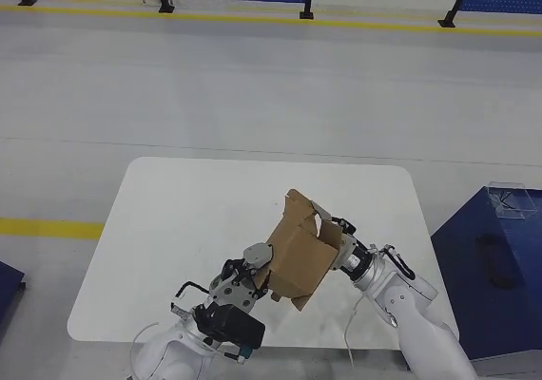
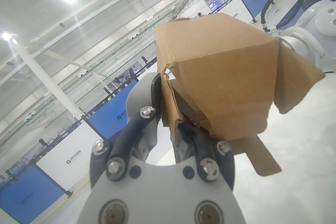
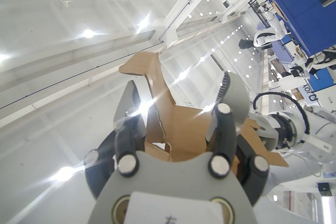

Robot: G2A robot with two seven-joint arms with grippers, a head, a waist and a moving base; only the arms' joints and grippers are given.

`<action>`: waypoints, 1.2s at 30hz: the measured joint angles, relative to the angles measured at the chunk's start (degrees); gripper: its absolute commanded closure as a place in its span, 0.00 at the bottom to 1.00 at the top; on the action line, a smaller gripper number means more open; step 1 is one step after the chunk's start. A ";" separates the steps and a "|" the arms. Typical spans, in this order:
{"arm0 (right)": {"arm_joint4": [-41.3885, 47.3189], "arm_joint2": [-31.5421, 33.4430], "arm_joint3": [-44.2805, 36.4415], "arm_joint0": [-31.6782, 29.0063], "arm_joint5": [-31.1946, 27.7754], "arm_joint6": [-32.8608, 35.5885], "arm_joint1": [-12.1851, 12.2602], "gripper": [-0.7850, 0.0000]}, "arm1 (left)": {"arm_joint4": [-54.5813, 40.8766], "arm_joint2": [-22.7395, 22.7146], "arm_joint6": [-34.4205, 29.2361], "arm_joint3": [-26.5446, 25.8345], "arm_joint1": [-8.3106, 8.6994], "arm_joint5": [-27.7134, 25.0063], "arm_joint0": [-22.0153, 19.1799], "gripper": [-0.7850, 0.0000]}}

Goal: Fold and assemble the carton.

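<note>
Carton [image 1: 300, 256] was held tilted above the table [image 1: 185, 209], body opened into a box but flaps loose. Left gripper [image 2: 168, 104] was clamped on a wall edge. Right gripper [image 3: 178, 93] had fingers apart, straddling a flap. Folding the flaps shut looked undone.

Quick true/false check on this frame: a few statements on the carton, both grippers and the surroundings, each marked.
1. The brown cardboard carton lies flat on the white rounded table. False: it is opened into a box shape and sits tilted between the two arms.
2. The left gripper is shut on a carton edge. True.
3. The right gripper is shut tight. False: its fingers are spread, with cardboard between them.
4. A blue cabinet stands beside the table. True.
</note>
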 measured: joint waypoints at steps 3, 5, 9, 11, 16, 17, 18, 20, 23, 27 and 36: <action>-2.71 0.44 -0.25 -0.16 -1.73 -0.22 0.24 0.00 | -1.66 -0.47 -1.10 -1.57 -0.04 -1.03 0.49 1.00; -7.34 1.35 0.06 -0.46 -3.29 1.38 0.61 0.00 | -3.83 -1.23 -2.68 -2.82 -0.05 -2.46 0.86 1.00; -15.81 5.67 1.04 -1.13 -6.12 7.65 1.75 0.00 | -12.86 -3.56 -5.86 -4.12 -0.21 -6.32 1.01 1.00; -17.45 8.15 0.72 -1.63 -6.39 11.27 2.32 0.00 | -19.40 -4.58 -7.52 -4.30 -0.37 -8.54 0.84 1.00; -16.46 17.49 -3.63 -4.56 -3.71 24.18 4.06 0.00 | -41.08 -7.79 -17.10 -3.33 -0.72 -16.46 -0.90 1.00; -14.95 19.30 -4.74 -5.14 -2.85 25.79 4.26 0.00 | -44.96 -8.25 -19.39 -2.87 -0.77 -17.80 -1.40 1.00; -12.69 21.53 -6.29 -5.89 -1.50 27.38 4.47 0.00 | -50.12 -8.83 -22.61 -2.10 -0.82 -19.40 -2.18 1.00; -9.77 24.33 -8.72 -6.90 0.57 28.55 4.72 0.00 | -57.70 -9.38 -27.72 -0.99 -0.89 -21.53 -3.44 1.00; -6.81 27.15 -12.33 -8.26 2.17 28.35 4.92 0.00 | -70.95 -9.84 -35.88 1.13 -1.00 -24.13 -5.32 1.00; -6.23 27.29 -15.56 -9.19 0.15 24.55 4.81 0.00 | -90.01 -10.22 -46.35 5.07 -1.13 -25.56 -8.25 1.00; -6.64 27.16 -15.78 -9.19 -0.44 23.97 4.78 0.00 | -126.00 -7.97 -68.87 14.71 -1.43 -22.51 -14.00 1.00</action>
